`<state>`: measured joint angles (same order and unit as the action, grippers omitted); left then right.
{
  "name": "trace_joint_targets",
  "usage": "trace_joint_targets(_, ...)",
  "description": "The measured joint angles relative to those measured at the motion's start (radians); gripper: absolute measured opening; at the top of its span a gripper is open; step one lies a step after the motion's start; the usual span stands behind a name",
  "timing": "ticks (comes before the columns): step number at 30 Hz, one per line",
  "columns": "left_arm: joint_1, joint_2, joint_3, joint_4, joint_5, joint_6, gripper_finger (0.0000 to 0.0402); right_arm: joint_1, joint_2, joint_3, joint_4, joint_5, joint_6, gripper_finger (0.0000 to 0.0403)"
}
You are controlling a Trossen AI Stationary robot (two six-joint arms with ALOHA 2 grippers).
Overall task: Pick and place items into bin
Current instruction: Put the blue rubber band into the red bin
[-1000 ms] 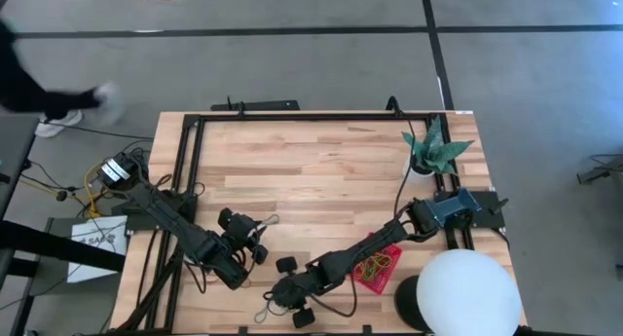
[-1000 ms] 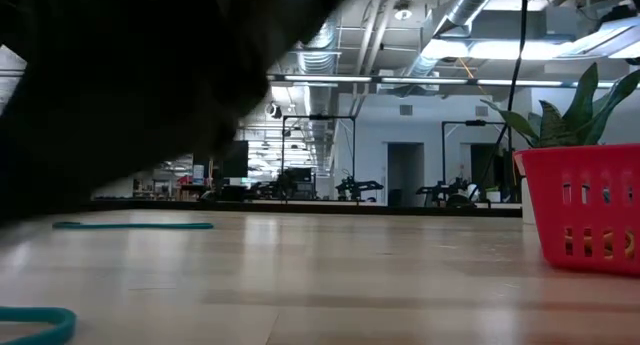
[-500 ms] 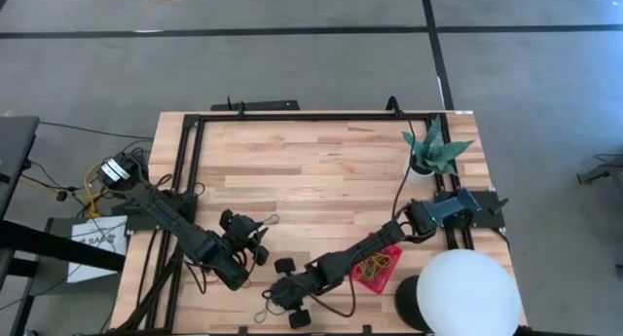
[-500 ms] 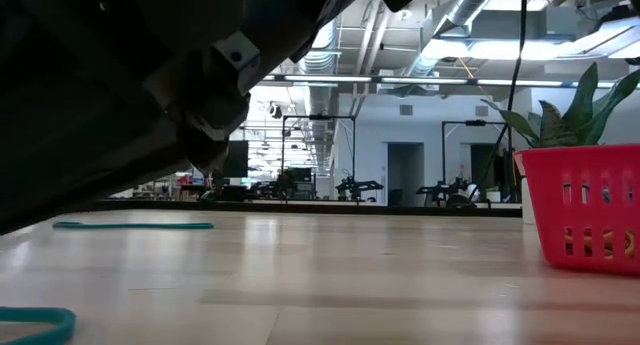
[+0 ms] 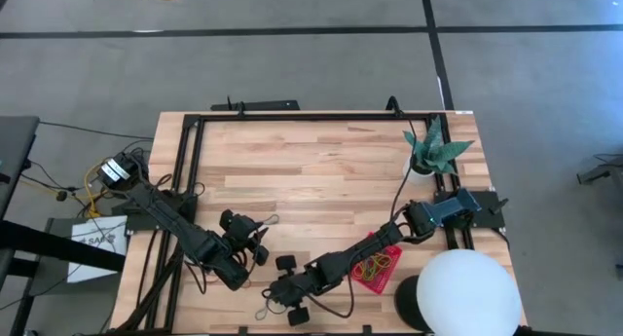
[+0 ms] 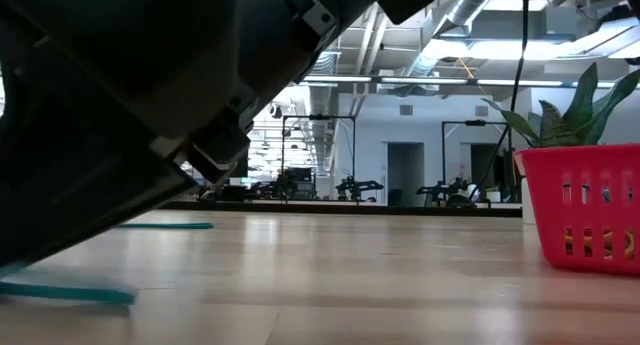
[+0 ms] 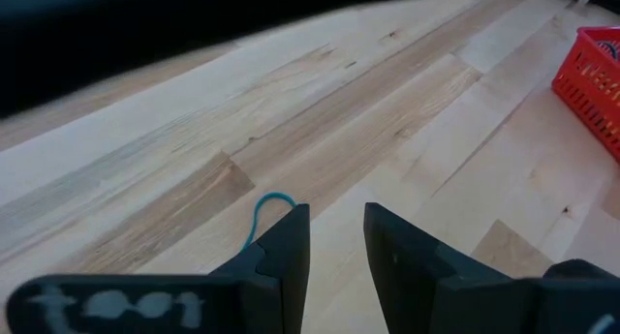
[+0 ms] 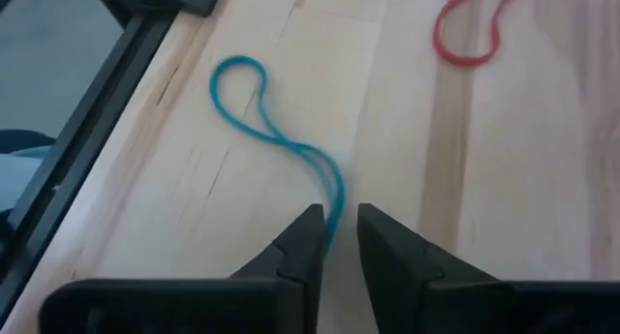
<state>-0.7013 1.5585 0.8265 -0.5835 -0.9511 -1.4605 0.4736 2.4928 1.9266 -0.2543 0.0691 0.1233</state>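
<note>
Near the table's near edge, my right gripper (image 5: 274, 302) (image 8: 341, 218) is closing on a teal rubber band (image 8: 254, 111), which the low view shows as a teal strand (image 6: 70, 292). A red band (image 8: 475, 29) lies just beyond it. The red mesh bin (image 5: 380, 270) (image 6: 585, 210) stands on the table beside the right arm's forearm and holds several bands. My left gripper (image 5: 259, 239) (image 7: 336, 218) waits left of centre, narrowly open. Another teal band (image 7: 269, 204) (image 6: 165, 225) lies flat at its fingertip. My right gripper has one end of the teal rubber band (image 8: 334, 194) between its two fingers, which reach low over the wood. The band's far loop (image 8: 237, 77) lies on the table by the black frame rail. The strand between looks slack and curved.
A white pot with a green plant (image 5: 431, 149) stands at the far right corner. The big white dome (image 5: 467, 295) sits at the near right. A black frame rail (image 8: 116, 92) runs along the table edge close to the right gripper. Bare wood (image 5: 311, 170) spans the middle.
In the low view the right arm has shifted and now shows more of its underside. The teal band near it, which lay as a flat curved loop, has shifted but is still a slack, curved loop, slightly raised at one end. The left arm has kept still.
</note>
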Motion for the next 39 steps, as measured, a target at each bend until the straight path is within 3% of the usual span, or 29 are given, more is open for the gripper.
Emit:
trace_joint_targets(9, 0.0, 0.0, 0.0, 0.0, 0.0, 0.0, 0.0091, 0.004, -0.004, 0.003, -0.06, 0.005, -0.047, 0.0008)
trace_joint_targets(14, 0.0, 0.0, 0.0, 0.0, 0.004, 0.0, 0.0091, 0.01, -0.024, 0.002, -0.118, -0.017, -0.054, 0.0003)
trace_joint_targets(19, 0.0, 0.0, 0.0, 0.008, 0.004, 0.0, 0.0091, 0.01, -0.103, -0.003, -0.334, 0.006, -0.007, 0.0001)
trace_joint_targets(25, 0.0, 0.0, 0.0, 0.008, 0.005, 0.0, 0.0091, 0.022, -0.252, -0.002, -0.633, 0.238, 0.009, 0.0001)
trace_joint_targets(27, 0.0, 0.0, 0.0, 0.008, 0.005, -0.001, 0.0091, 0.023, -0.309, -0.002, -0.716, 0.264, 0.035, 0.0001)
trace_joint_targets(35, 0.0, 0.0, 0.0, 0.03, 0.008, 0.012, 0.0091, 0.046, -0.447, 0.0, -1.212, 0.3, 0.406, 0.0)
trace_joint_targets(39, 0.0, 0.0, 0.0, 0.03, 0.008, 0.013, 0.0091, 0.07, -0.446, -0.033, -1.31, 0.307, 0.505, 0.0)
